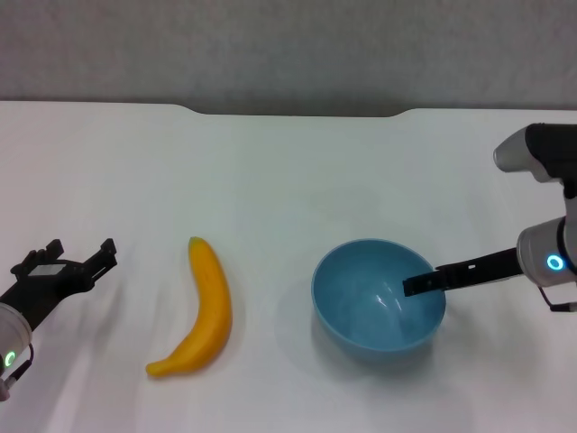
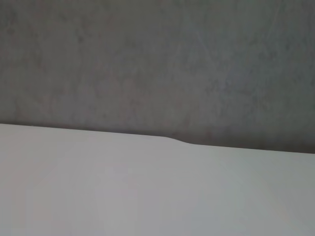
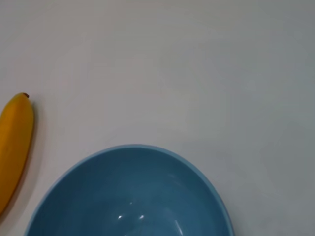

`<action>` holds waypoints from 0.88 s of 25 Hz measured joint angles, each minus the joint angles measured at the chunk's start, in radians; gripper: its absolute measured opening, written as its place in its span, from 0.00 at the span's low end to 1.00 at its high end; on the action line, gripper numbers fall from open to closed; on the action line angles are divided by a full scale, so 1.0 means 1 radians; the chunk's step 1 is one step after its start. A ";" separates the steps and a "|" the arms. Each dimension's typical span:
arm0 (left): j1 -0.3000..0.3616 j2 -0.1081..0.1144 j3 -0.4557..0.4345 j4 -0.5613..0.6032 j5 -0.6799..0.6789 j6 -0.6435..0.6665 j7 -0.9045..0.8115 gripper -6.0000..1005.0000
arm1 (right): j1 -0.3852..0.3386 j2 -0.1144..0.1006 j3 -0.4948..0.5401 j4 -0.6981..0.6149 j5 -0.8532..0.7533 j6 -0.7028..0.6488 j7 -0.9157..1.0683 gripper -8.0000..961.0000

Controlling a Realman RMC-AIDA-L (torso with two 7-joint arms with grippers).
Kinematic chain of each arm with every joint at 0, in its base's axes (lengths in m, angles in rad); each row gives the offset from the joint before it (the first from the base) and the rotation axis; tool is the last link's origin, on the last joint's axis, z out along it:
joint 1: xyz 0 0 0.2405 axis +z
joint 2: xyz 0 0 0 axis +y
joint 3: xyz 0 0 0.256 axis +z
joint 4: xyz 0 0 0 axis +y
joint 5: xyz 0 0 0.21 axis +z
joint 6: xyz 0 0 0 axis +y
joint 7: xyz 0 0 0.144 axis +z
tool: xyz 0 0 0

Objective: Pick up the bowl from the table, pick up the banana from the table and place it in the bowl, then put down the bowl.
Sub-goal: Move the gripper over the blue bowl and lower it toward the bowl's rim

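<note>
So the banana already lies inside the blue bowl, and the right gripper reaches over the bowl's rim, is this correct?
Not quite. The head view shows the banana on the table, left of the empty bowl. The right gripper does reach over the rim.

A big white table (image 1: pixel 288 171) fills most of the view. Its far edge has a shallow dip cut into the middle. Behind it stands a plain grey wall (image 1: pixel 288 45). The light is soft and even, with faint shadows.
</note>
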 joint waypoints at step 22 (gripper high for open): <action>-0.004 -0.001 -0.002 0.000 0.000 0.003 -0.002 0.85 | 0.022 0.001 -0.046 0.091 0.092 -0.063 -0.052 0.90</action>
